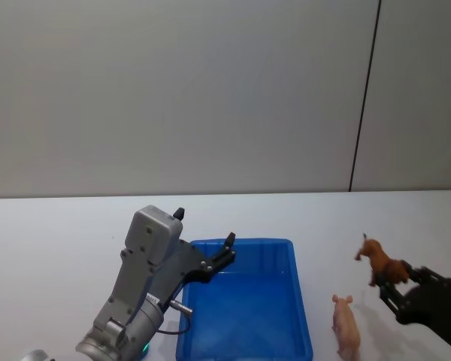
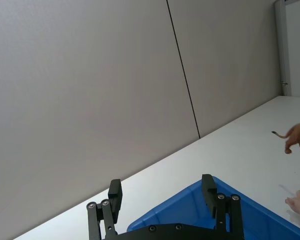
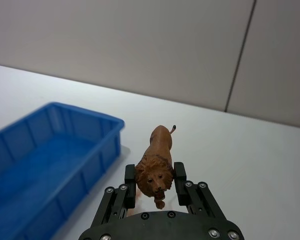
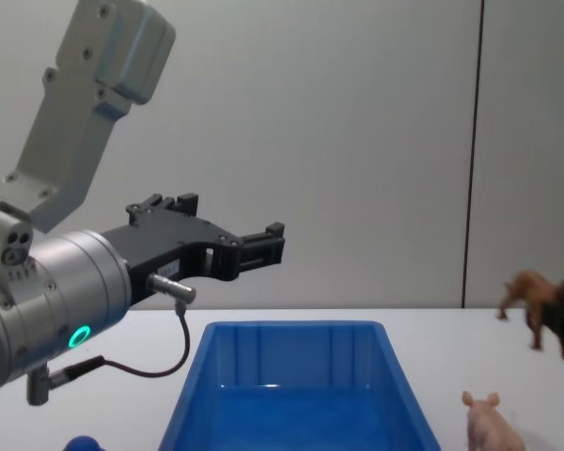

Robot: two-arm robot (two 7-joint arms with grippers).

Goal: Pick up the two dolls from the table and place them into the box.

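Observation:
The brown doll (image 3: 160, 145), a lion-like toy with a thin tail, sits between the fingers of my right gripper (image 3: 155, 182), which is shut on its head end. In the head view this doll (image 1: 377, 262) and the right gripper (image 1: 392, 287) are to the right of the blue box (image 1: 304, 331). Its feet are clear of the table (image 1: 60, 241). The pink pig doll (image 1: 347, 325) stands on the table just right of the box. My left gripper (image 1: 204, 227) hangs open and empty above the box's far left corner.
The box's inside (image 4: 291, 413) holds nothing that I can see. A grey wall with a dark vertical seam (image 1: 364, 98) rises behind the table's far edge. Bare white tabletop lies left of and beyond the box.

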